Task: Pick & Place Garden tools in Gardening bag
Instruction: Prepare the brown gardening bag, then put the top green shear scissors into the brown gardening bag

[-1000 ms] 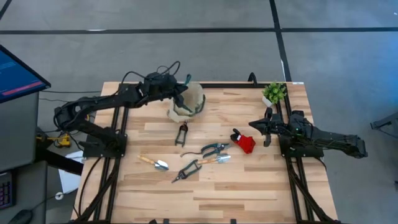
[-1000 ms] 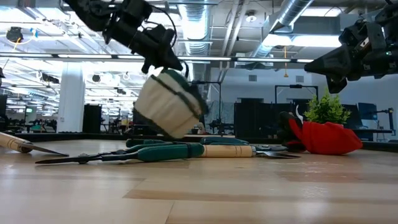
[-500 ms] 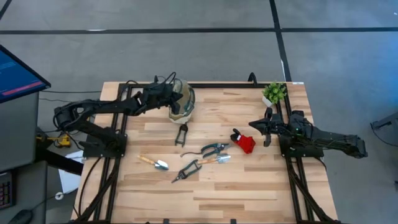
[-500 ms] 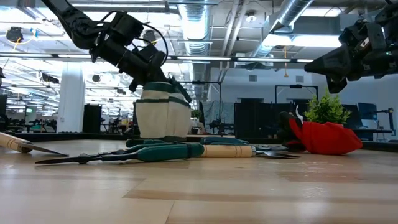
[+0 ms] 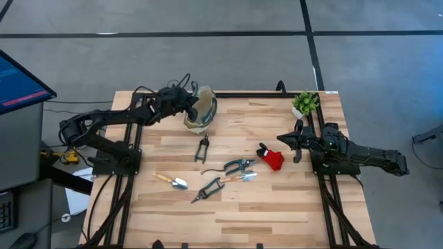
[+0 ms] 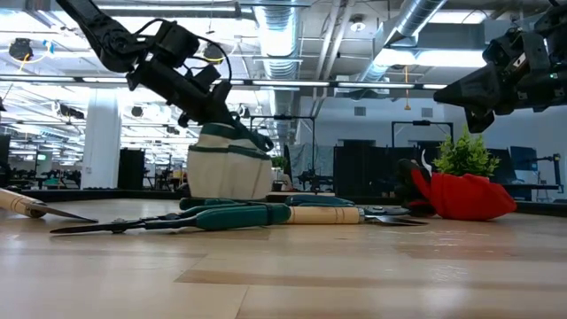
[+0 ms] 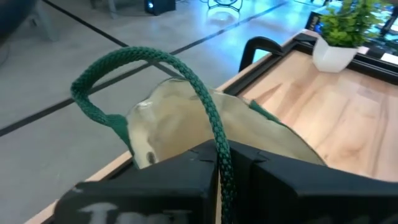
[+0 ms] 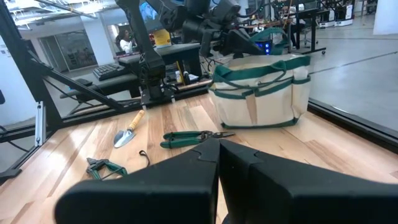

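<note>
Green rope handle of gardening bag in clamped left pincer.

Gardening bag standing upright near far edge of surface, left gripper sitting over its rim, partly blocking bag mouth. Garden tools lying scattered across middle, crowding that zone. Potted plant occupying far right corner. Near strip of surface lying open for passage.

Wooden table: gardening bag, garden tools, potted plant.
</note>
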You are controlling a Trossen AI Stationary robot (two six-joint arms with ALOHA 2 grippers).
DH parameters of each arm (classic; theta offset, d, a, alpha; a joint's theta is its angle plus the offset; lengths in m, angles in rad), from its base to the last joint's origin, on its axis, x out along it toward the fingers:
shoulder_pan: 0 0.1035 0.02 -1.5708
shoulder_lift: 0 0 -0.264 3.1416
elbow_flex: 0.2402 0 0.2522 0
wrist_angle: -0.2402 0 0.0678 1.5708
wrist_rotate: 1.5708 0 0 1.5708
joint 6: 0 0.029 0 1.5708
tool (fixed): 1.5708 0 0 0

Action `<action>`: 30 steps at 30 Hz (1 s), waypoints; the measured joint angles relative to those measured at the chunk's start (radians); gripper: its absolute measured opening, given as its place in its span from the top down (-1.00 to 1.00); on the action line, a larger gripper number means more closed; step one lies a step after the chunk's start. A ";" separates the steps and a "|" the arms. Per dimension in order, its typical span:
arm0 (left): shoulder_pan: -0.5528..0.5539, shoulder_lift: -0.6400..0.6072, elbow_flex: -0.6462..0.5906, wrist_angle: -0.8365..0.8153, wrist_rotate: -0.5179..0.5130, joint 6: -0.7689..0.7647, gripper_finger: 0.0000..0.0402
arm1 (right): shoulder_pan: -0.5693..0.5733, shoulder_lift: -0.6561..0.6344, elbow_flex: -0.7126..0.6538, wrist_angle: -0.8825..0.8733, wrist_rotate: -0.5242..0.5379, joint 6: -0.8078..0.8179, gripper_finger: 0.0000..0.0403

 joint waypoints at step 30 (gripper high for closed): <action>0.001 -0.190 0.000 -0.004 -0.159 0.106 0.26 | 0.000 0.000 0.000 0.000 -0.002 0.000 1.00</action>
